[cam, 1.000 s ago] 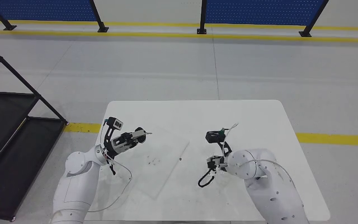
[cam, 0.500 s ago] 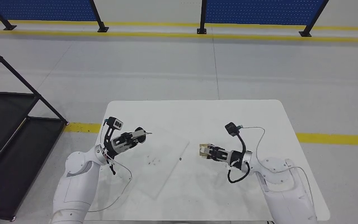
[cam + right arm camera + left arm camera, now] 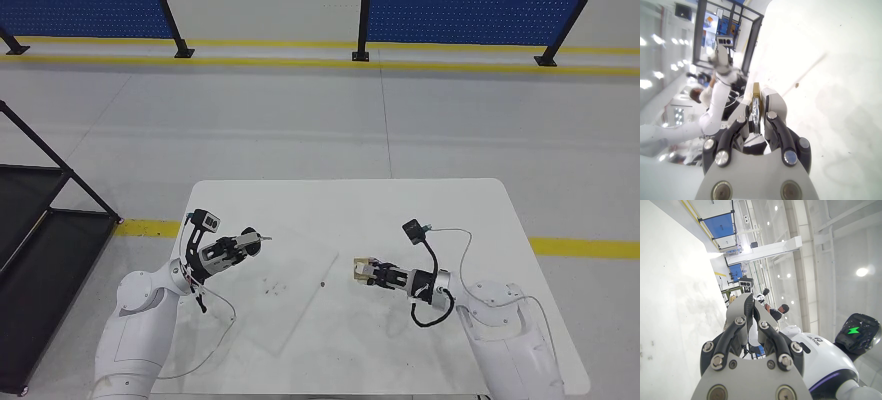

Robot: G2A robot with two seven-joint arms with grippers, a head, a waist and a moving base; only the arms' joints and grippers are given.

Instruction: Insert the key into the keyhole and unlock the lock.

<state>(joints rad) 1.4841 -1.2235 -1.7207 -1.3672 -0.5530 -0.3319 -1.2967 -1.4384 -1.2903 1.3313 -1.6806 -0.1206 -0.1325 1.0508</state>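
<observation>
Brass lock (image 3: 756,89) clamped in right gripper (image 3: 758,95) jaws, long axis towards left gripper (image 3: 751,299), its jaws pressed together

free: table (image 3: 400,215) between left jaws and right jaws | in way: flat sheet (image 3: 300,292), held lock (image 3: 361,268)

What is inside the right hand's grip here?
A brass lock, clamped between the right hand's fingers, with a silvery metal part nearer the wrist. The fingers cover its sides, so the keyhole cannot be seen.
</observation>
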